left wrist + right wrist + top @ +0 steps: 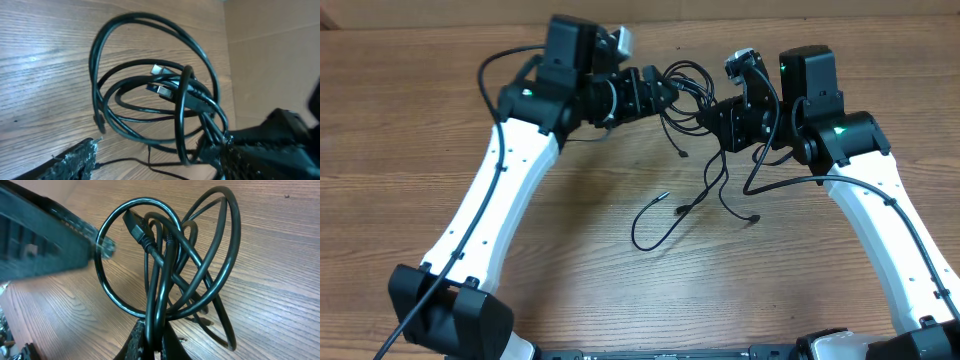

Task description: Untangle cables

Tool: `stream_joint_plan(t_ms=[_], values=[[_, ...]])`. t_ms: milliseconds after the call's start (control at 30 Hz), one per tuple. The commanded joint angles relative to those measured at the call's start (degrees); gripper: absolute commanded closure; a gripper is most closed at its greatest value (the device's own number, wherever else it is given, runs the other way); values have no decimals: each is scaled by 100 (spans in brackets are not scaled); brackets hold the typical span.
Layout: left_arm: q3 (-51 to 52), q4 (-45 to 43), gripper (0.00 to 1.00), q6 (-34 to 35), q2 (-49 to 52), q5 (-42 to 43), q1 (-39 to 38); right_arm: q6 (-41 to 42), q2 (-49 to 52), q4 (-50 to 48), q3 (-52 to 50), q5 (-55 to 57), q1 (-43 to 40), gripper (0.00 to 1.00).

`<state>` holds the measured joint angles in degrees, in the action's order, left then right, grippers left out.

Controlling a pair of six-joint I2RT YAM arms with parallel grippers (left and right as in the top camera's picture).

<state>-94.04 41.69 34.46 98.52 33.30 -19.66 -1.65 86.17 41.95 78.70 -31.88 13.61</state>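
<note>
Left of the tangle of cables (688,82), the left fingers (75,161) stand spread wide and released, with loops rising between them. The tangle is held up off the desk (620,290). Right of the tangle, the right fingers (131,347) are clenched on its strands. Nearer the arm bases than the tangle, a loose cable (640,215) lies curled on the desk.

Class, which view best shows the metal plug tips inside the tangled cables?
The left wrist view: two metal plug tips show sharply among the loops. Overhead renders the cables too small for them; the right wrist view shows a black plug instead.
</note>
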Motion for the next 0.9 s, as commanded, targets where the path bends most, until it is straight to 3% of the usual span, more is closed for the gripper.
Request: stream_joint_plan(t_ms=[0,33,133,233,633,667,733,867], values=[[-61,-11,28,72,245,-518,-94,37,-203,-72,55,-295,24,96],[-61,0,31,72,302,-643,-94,37,-203,-72,55,-409,24,96],[-61,52,60,70,516,-1176,-52,37,-208,-52,55,-675,11,96],[-61,72,77,72,660,-1528,72,37,-260,55,57,-693,2,96],[-61,9,81,90,713,-1587,378,-26,-334,-269,55,-2861,2,96],[-61,31,81,90,713,-1587,365,-26,-334,-352,55,-2914,2,96],[-61,83,94,90,713,-1506,341,-22,-326,-612,55,-2881,2,96],[-61,142,96,66,713,-1314,341,160,-321,-973,55,-2516,2,96]])
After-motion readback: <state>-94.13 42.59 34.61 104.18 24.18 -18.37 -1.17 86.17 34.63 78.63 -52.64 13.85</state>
